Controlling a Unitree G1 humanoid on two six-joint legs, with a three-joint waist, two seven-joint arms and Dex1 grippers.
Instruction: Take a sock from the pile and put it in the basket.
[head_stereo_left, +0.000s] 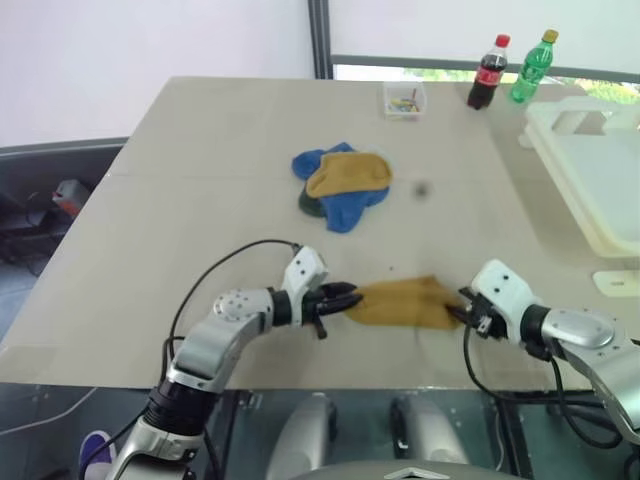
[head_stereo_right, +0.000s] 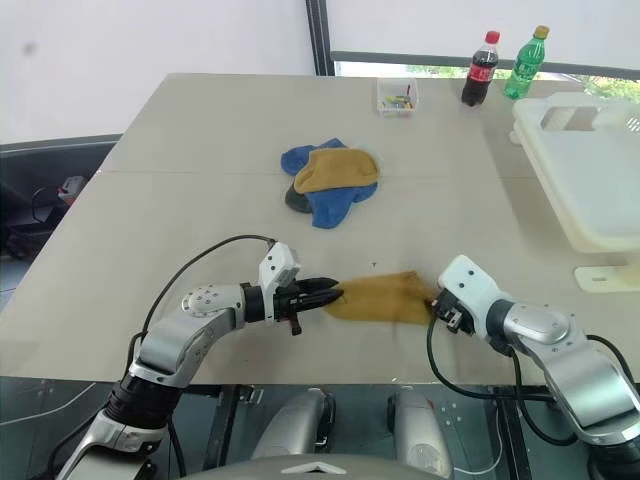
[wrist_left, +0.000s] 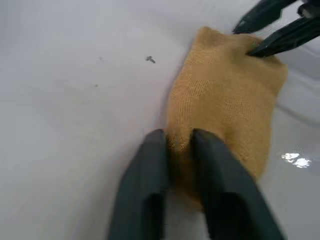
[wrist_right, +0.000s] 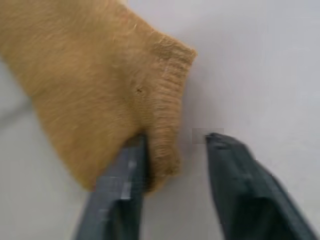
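- The left gripper (head_stereo_left: 350, 297) is pointing across the table (head_stereo_left: 200, 200) toward the right arm, its two black fingers (wrist_left: 150, 165) standing a narrow gap apart with a fold of the mustard-yellow sock (head_stereo_left: 405, 302) lying between them.
- In the left wrist view the fabric is sitting between both fingers, though I cannot tell whether they are actually pinching it or only flanking it.
- The right gripper (head_stereo_left: 466, 308) is facing the left one from the sock's other end, its jaws standing wide.
- In the right wrist view one finger (wrist_right: 125, 175) is touching the sock's ribbed cuff, while the other is resting apart over bare table, so this gripper is not clamping the sock.
- The sock is lying flat on the table, stretched between the two grippers.
- The pile (head_stereo_left: 342, 185) of blue, dark green and mustard socks is sitting farther out on the table, well beyond both grippers.
- The basket (head_stereo_left: 600, 170) is standing well beyond the right gripper, off to its outer side at the table's edge.
- A small clear box (head_stereo_left: 404, 99), a cola bottle (head_stereo_left: 488, 72) and a green bottle (head_stereo_left: 533, 65) are standing at the table's far end, past the pile.
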